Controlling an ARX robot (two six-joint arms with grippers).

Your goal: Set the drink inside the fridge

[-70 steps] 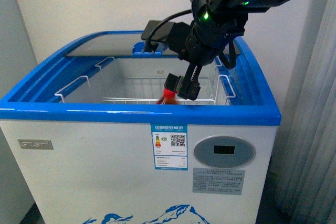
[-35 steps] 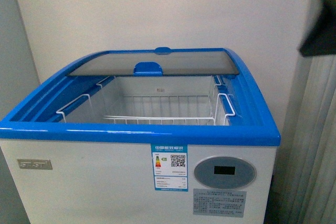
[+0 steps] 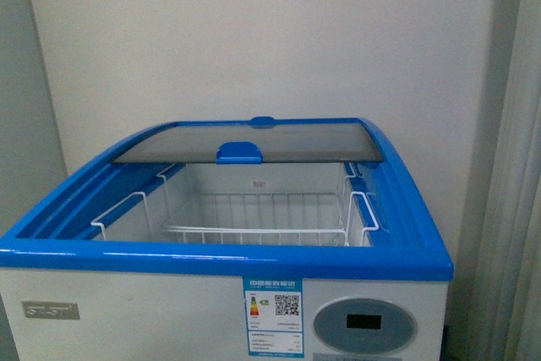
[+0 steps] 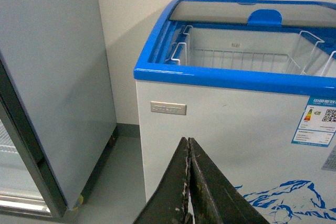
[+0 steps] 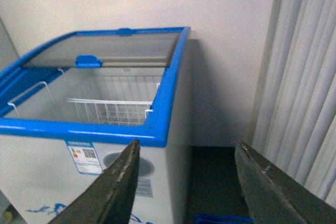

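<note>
Plain wall behind the fridge (image 3: 127,293); lid (image 3: 254,141) slid back, no drink visible. Left gripper (image 4: 189,182) closed and empty, right gripper (image 5: 184,182) wide open, empty. Placement step looks finished; next likely closing the lid.

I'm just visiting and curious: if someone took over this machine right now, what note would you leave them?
Left pincer: shut, empty, low in front of the fridge.
Right pincer: open, empty, off the fridge's right front corner.
Drink: in no view; probably down in the fridge, unconfirmed.
Glass lid: slid back, wire baskets exposed.
Left: confirm the drink is inside; maybe close the lid.
</note>
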